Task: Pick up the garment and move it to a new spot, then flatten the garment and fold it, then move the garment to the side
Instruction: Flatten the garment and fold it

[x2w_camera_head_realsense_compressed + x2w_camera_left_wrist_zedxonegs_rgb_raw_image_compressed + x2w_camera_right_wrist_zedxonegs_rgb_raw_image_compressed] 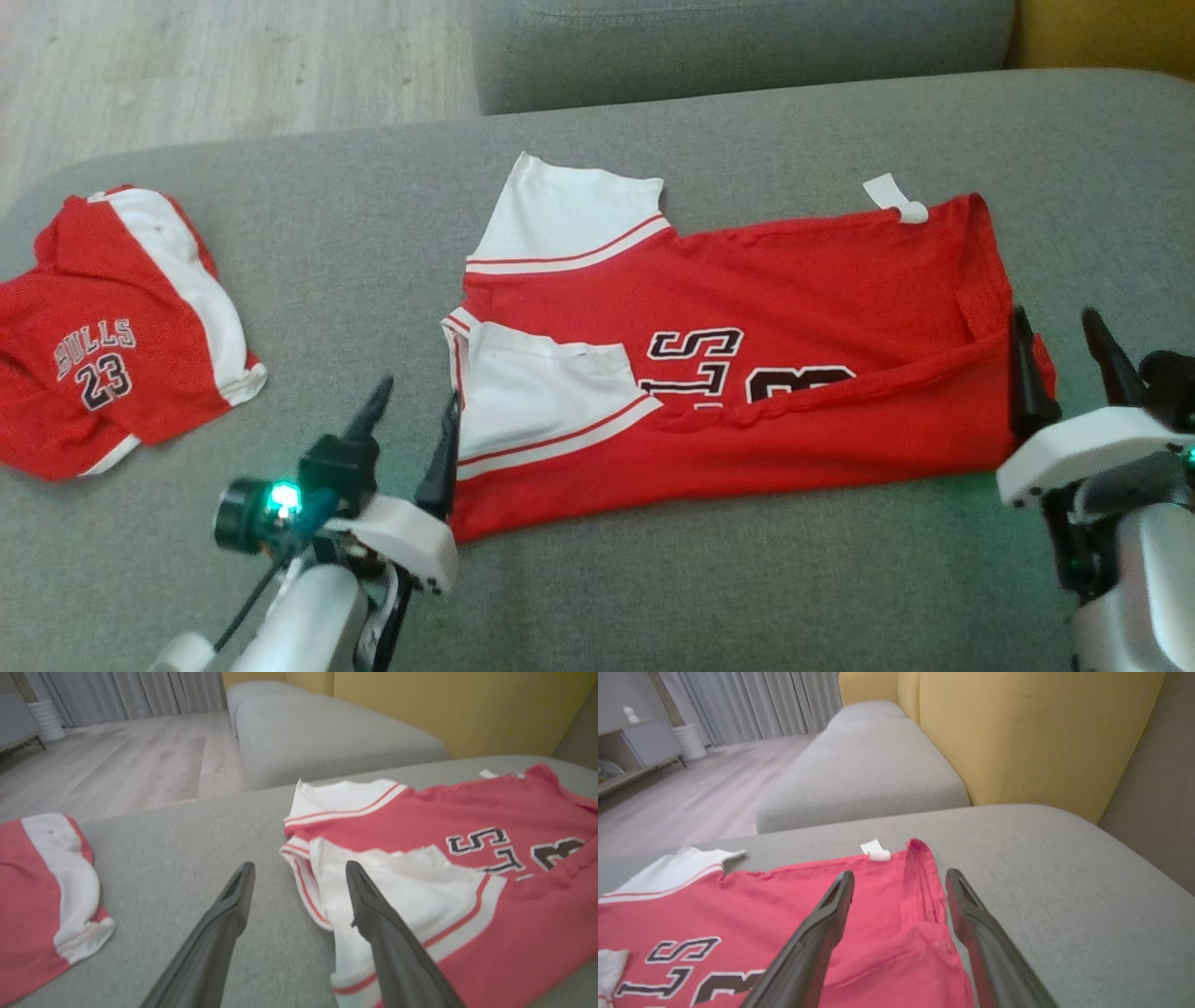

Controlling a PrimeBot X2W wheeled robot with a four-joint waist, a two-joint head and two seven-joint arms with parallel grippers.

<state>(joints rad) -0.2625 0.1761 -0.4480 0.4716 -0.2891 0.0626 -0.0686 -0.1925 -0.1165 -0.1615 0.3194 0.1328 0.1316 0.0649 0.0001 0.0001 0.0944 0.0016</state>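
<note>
The red jersey (747, 308) is lying in the middle of the grey sofa seat (653, 579), with its near edge folded up over the black letters. I think the robot is doing the fold. To do it well, both pincers should be grabbing the two ends together and lifting evenly, so the cloth is not bunching. The left pincer (417, 397) is hanging open and empty just beside the white sleeve. The right pincer (1055, 317) is open and empty at the hem end, with its fingers pointing away from the robot.
</note>
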